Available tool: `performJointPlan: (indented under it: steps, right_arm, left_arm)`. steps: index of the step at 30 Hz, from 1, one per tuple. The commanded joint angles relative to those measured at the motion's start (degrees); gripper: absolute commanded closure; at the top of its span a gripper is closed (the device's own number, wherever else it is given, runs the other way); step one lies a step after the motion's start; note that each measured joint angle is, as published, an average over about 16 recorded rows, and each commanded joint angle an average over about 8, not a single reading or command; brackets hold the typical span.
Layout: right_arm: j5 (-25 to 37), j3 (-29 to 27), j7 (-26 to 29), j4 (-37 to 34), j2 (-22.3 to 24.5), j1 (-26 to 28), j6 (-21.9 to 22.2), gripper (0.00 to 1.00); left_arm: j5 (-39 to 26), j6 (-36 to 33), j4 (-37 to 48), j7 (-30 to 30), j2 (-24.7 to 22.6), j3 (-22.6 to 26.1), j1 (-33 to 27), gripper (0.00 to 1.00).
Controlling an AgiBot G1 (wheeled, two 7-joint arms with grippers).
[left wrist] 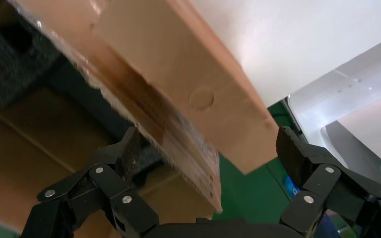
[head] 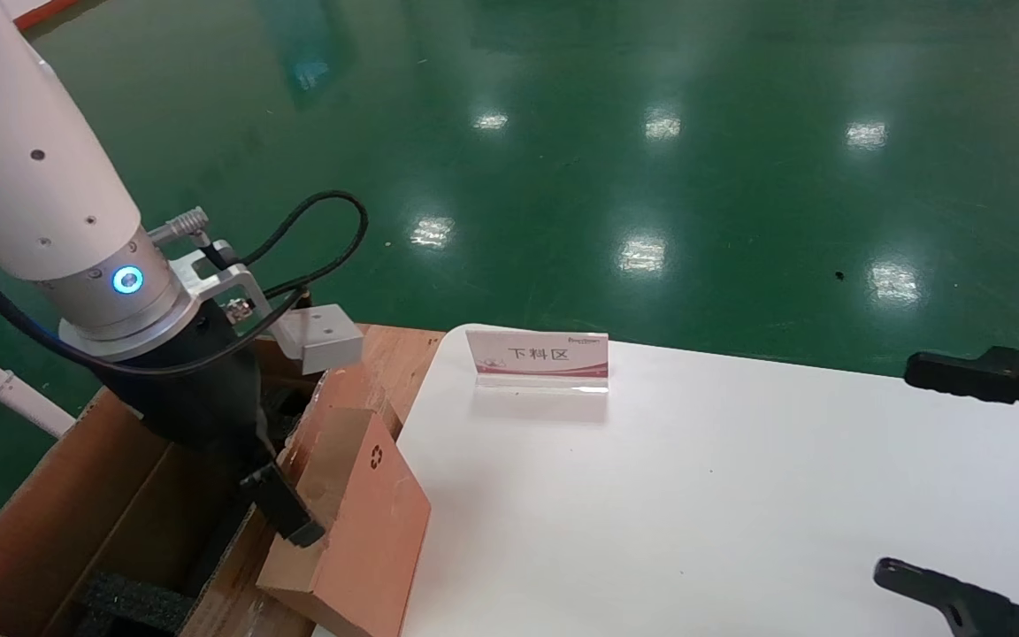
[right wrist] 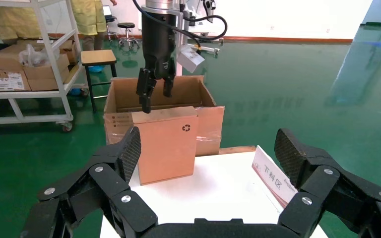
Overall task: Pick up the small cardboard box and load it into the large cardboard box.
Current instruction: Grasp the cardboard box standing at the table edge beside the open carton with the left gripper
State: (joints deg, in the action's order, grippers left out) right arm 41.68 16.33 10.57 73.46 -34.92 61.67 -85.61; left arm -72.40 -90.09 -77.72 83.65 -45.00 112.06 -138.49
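My left pincer (head: 284,513) hangs open, empty, above the small cardboard box (head: 359,522) leaning on the large cardboard box (head: 58,513); right pincer (right wrist: 206,153) open over the tabletop (head: 695,495).

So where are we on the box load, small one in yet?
Not yet. Done: nothing loaded; the small cardboard box stands at the table edge against the large cardboard box. In hand: the left gripper is open, straddling its top edge, no grip. Left: close, lift, lower it inside. The right gripper idles open over the table.
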Motion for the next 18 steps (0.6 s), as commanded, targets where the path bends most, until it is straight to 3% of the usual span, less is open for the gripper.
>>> performJointPlan:
  steps: [1, 8, 18]
  right_arm:
    - [0.0, 0.0, 0.0, 0.0, 0.0, 0.0, 0.0, 0.0]
    - [0.0, 0.0, 0.0, 0.0, 0.0, 0.0, 0.0, 0.0]
    - [-0.1, 0.1, 0.0, 0.0, 0.0, 0.0, 0.0, 0.0]
  left_arm:
    - [0.9, 0.3, 0.0, 1.6, -1.1, 3.1, -1.5, 0.0]
    - [1.9, 2.7, 0.0, 3.0, -0.7, 6.5, -2.1, 0.0]
    - [1.6, 7.2, -0.1, 1.8, 1.1, 6.3, -1.5, 0.0]
